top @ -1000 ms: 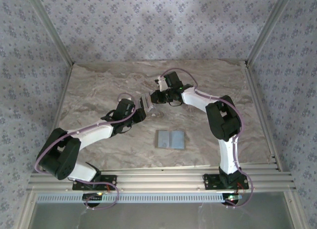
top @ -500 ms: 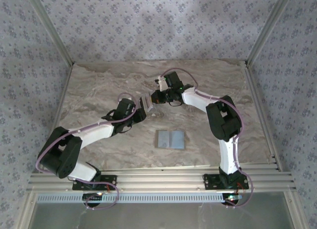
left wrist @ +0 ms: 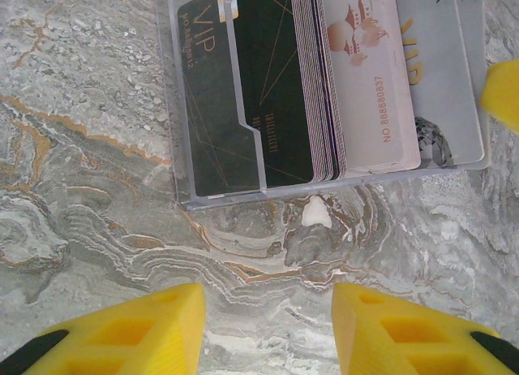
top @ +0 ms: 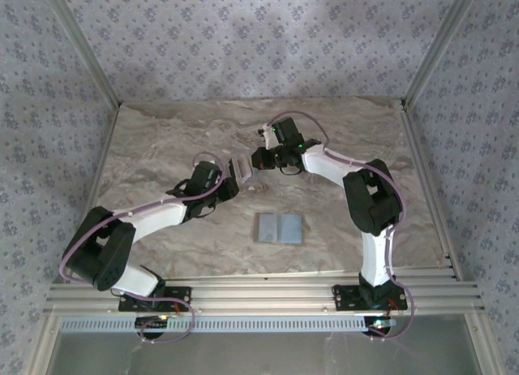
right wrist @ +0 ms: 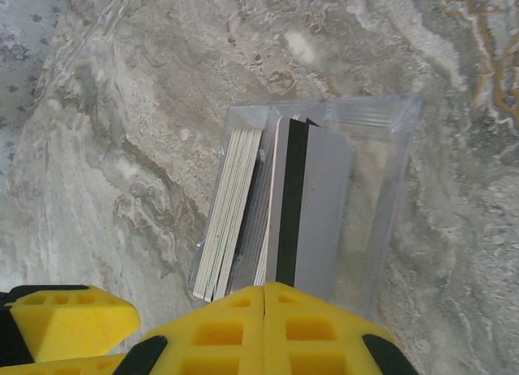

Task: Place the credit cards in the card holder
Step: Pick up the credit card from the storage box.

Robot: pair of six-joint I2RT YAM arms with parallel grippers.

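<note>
Right tool (right wrist: 265, 292) pinches shut on one of the credit cards (right wrist: 312, 204) standing in a clear case (right wrist: 389, 172); left tool (left wrist: 266, 310) gapes empty. Grey card holder (top: 280, 228) lies below centre on the veined marble tabletop (top: 162, 148), floral walls (top: 243, 42) around.

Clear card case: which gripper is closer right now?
Right. The right gripper is at the clear card case, pinching a card standing in it; the left gripper is open, short of it with bare table between.

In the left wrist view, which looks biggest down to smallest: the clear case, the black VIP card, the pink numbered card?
1. clear case
2. black VIP card
3. pink numbered card, narrower in view; the cards may really match, and the frame's top edge crops all three.
</note>
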